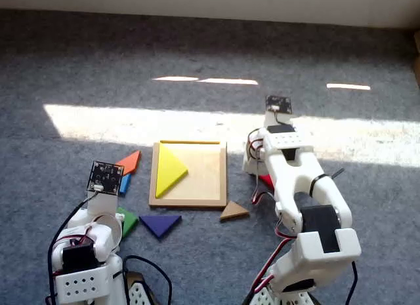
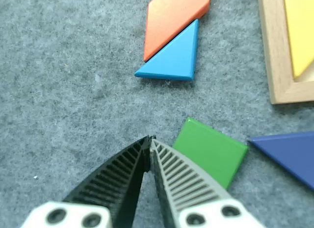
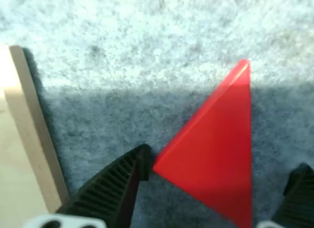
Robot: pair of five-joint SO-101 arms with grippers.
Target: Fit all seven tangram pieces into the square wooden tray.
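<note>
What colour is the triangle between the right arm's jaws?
The triangle is red, clearest in the right wrist view.

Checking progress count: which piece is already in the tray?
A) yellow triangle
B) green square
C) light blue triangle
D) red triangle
A: the yellow triangle lies inside the wooden tray, while the light blue triangle, green square and red triangle all lie outside it.

Grey carpet (image 1: 98,62) with sunlit band (image 1: 131,121), pale wall (image 1: 197,2) beyond.
</note>
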